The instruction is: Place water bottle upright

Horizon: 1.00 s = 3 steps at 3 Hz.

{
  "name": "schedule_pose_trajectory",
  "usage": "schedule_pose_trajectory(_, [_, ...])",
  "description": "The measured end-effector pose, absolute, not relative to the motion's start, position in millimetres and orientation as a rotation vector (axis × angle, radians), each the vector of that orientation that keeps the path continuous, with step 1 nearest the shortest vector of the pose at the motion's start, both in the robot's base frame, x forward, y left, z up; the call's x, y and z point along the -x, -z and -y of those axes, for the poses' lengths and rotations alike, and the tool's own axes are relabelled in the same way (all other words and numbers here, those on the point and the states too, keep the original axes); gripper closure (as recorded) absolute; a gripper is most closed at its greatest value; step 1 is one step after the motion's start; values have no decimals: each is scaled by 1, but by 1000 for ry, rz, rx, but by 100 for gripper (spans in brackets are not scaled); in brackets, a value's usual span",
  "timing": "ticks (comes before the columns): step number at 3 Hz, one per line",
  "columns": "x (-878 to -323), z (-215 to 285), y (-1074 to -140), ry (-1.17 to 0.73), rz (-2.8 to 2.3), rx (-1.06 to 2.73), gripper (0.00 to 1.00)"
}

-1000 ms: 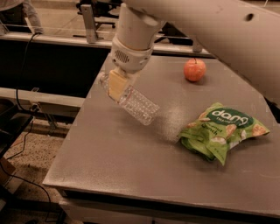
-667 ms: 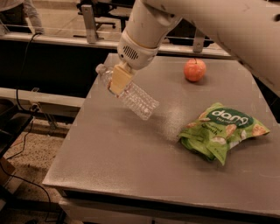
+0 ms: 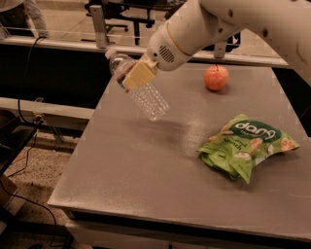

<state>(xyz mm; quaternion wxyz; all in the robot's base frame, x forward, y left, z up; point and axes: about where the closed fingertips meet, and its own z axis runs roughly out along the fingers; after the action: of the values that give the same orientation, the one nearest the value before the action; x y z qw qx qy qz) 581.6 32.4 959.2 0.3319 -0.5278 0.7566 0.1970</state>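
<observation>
As I read the feed, water bottle point(image 3: 150, 99): tilted, cap up-left, base over the table point(image 3: 146, 194), left rear.
gripper point(image 3: 137, 75): clamped across the bottle's upper body, near the neck.
apple point(image 3: 215, 78): back of table, well apart.
chip bag point(image 3: 248, 151): flat, right side.

Office: swivel chairs point(image 3: 136, 14) beyond gripper point(image 3: 134, 73) above table point(image 3: 146, 163).
</observation>
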Motion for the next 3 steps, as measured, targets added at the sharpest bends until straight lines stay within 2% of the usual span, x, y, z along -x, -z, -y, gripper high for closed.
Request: schedule_pose_trajectory(3, [-592,-33,-971,-756,-1582,1254,100])
